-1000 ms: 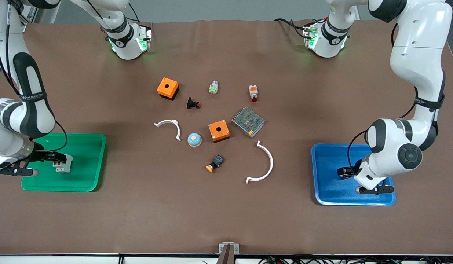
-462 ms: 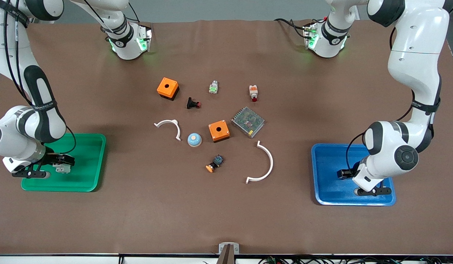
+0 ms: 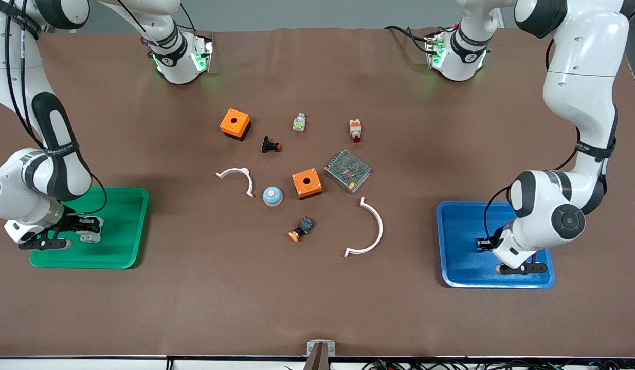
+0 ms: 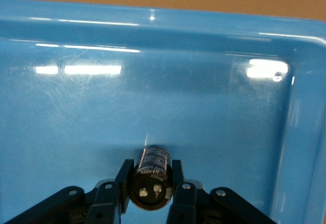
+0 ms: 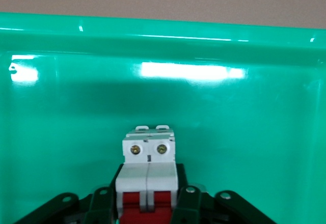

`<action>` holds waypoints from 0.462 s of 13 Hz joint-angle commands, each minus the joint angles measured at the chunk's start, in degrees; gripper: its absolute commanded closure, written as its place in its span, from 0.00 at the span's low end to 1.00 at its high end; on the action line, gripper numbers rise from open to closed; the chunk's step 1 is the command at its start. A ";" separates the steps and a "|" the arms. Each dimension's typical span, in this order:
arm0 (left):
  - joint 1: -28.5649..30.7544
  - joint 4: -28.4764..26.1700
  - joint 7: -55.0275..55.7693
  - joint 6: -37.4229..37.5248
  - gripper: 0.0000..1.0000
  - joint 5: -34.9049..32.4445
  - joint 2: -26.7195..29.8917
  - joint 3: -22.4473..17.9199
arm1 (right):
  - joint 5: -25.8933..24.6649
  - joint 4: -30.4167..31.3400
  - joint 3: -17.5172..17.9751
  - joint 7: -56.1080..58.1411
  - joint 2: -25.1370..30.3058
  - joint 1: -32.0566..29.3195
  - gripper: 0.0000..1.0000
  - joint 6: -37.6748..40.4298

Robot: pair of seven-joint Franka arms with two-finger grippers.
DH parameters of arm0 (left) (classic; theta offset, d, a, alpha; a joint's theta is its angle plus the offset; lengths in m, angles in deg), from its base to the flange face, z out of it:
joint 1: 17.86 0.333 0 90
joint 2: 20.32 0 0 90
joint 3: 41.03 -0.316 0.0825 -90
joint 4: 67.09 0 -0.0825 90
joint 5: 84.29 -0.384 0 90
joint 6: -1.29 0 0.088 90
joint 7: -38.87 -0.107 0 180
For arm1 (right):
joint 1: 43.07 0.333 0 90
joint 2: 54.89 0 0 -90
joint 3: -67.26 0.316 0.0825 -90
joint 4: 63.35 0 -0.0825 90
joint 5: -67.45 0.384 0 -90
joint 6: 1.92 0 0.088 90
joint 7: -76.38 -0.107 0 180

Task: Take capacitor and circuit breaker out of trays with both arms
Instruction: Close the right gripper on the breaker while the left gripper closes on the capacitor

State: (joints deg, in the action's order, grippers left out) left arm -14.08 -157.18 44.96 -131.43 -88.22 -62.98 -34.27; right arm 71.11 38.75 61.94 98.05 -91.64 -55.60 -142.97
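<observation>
Both arms have sunk into their trays over the last second, and you now have the left gripper closed on its part and the right one still closing: the right gripper [image 3: 86, 226] has slid along the green tray [image 3: 123, 246] onto the circuit breaker [image 3: 89, 232], and the left gripper [image 3: 483, 243] has dropped lower in the blue tray [image 3: 453, 267]

Your right wrist view shows the fingers [image 5: 184, 199] closing in on both sides of the breaker [image 5: 148, 178], which lies on the green tray [image 5: 61, 112] floor, red levers toward the camera, two screw heads on its pale end. Your left wrist view shows the capacitor [image 4: 151, 175] pinched between the fingers [image 4: 178, 180], resting on the blue tray [image 4: 102, 107] floor, its two-terminal end facing the camera

By my reading the right grasp is almost done, and both parts will be let go again in their trays. For any later lift-out, you will want to raise each part straight up until it clears the raised rim, then carry it over bare counter [image 3: 204, 288], keeping clear of the loose parts in the middle. The capacitor is round and small, so it could roll or slip in the pinch

Pale print runs along the capacitor's sleeve; it looks like "400V 47", but you should not trust it. The grey band on each forearm carries lettering too small to read
</observation>
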 commanded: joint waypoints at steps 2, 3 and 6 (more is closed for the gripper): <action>-2.00 0.44 0.59 4.55 1.00 -0.19 4.75 0.27 | 1.00 -2.07 0.57 2.33 0.54 -0.48 1.00 2.78; -2.98 0.44 0.60 6.40 1.00 -0.37 6.51 0.27 | 1.00 -4.25 0.57 2.33 1.16 -0.21 1.00 7.59; -7.89 0.18 4.17 10.98 1.00 0.07 10.73 0.54 | 1.00 -9.28 0.57 1.10 5.36 1.89 1.00 22.37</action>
State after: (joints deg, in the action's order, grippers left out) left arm -18.98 -155.56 46.11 -123.41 -88.21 -55.77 -33.43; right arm 71.14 31.17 62.33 99.02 -90.14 -55.11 -127.41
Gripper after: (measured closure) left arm 0.656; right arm 0.604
